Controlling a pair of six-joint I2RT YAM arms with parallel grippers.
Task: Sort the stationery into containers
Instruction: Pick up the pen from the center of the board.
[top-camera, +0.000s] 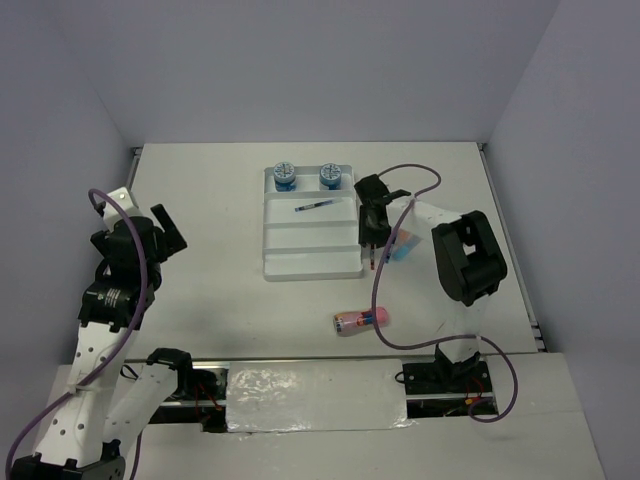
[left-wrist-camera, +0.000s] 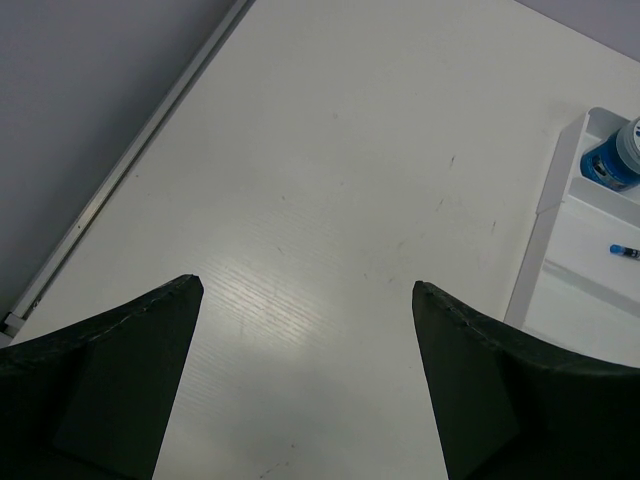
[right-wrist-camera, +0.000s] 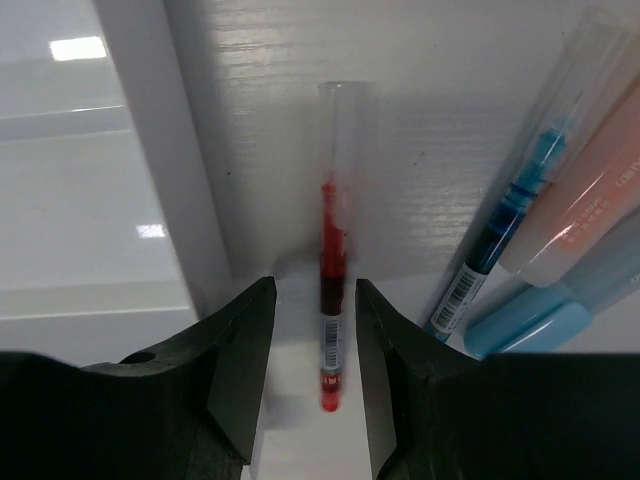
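The white tray (top-camera: 310, 262) lies at mid-table with two blue tubs (top-camera: 283, 176) (top-camera: 331, 176) in its far compartment and a blue pen (top-camera: 315, 206) in the one beside it. My right gripper (top-camera: 372, 255) hangs just right of the tray. In the right wrist view its fingers (right-wrist-camera: 315, 288) straddle a red pen (right-wrist-camera: 333, 290) lying on the table along the tray wall (right-wrist-camera: 190, 200), with a narrow gap on each side. To the right of it lie another blue pen (right-wrist-camera: 500, 240), an orange marker (right-wrist-camera: 590, 200) and a light-blue marker (right-wrist-camera: 530, 320). My left gripper (left-wrist-camera: 305, 285) stands wide open over bare table.
A pink-red tube (top-camera: 361, 320) lies on the table in front of the tray, toward the right arm's base. The left wrist view catches the tray's left edge (left-wrist-camera: 550, 200) with one tub (left-wrist-camera: 615, 160) in it. Walls close the table at the back and sides.
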